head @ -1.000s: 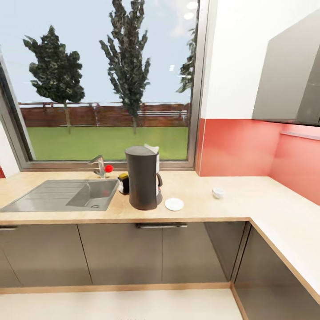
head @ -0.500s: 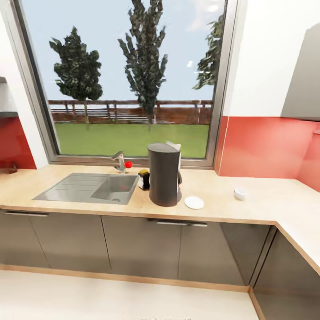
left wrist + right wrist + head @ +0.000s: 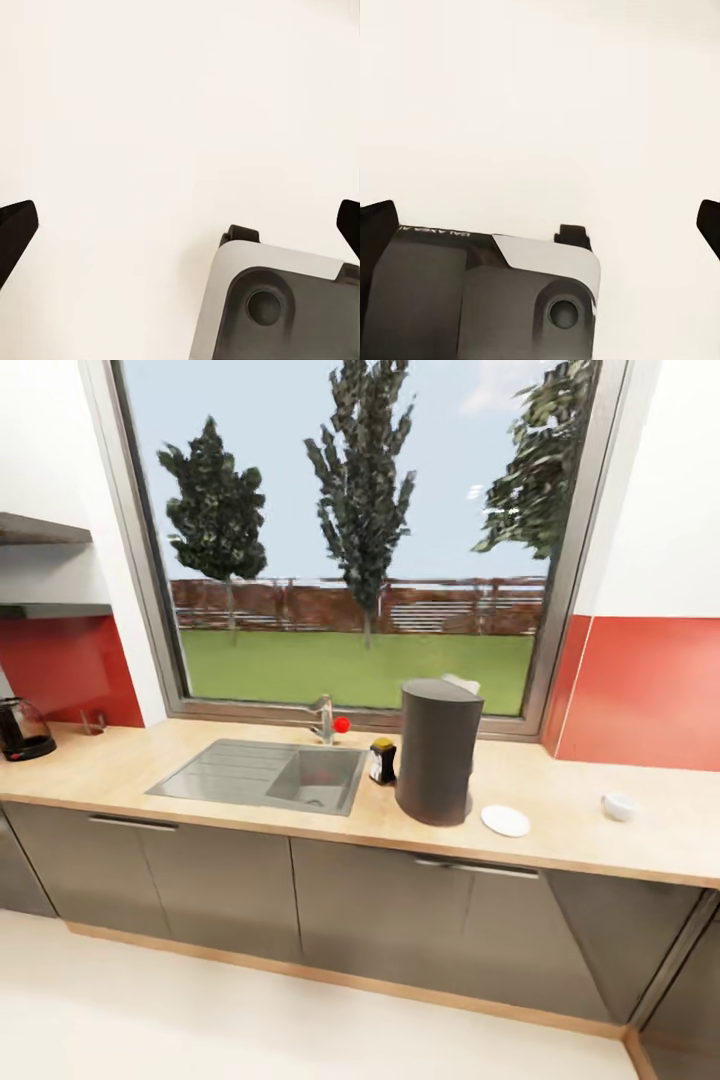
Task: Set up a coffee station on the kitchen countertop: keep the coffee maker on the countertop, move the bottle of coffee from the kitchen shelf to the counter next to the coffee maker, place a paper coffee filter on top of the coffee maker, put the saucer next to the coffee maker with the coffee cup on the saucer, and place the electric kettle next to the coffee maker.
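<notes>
Both my grippers – left, right – hang wide open, empty; coffee maker on the countertop, kettle well apart.

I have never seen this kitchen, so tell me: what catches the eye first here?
The tall dark coffee maker stands out mid-countertop in front of the big window, a white paper coffee filter peeking over its top. The bottle of coffee sits between it and the sink, and the white saucer lies on its other side, with the coffee cup farther along. At the far left end sits the dark electric kettle.
</notes>
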